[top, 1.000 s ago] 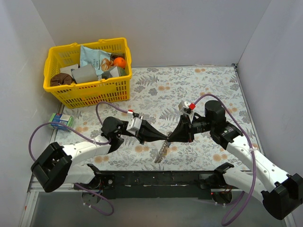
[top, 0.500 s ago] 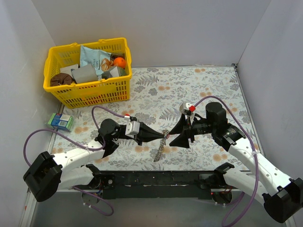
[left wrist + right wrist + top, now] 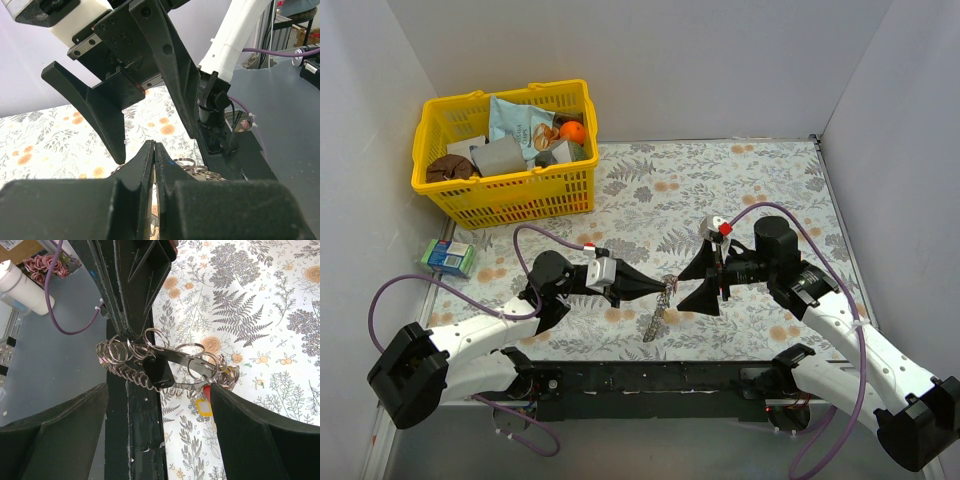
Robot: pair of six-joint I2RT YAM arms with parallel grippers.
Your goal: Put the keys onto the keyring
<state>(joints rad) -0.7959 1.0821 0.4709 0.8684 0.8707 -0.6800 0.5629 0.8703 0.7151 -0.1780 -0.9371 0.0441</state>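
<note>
Robot lab: white enclosure walls

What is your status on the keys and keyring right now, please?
Left gripper shut on the silver metal keyring fringed with small rings. Right gripper open, facing it, empty. Dark-headed key hangs among the rings. Nothing blocking.

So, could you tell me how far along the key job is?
Done: the left claw is shut on the keyring, and a dark key seems to hang from it. In hand: the right claw is open beside it, empty. Left: I cannot tell how many more remain.
</note>
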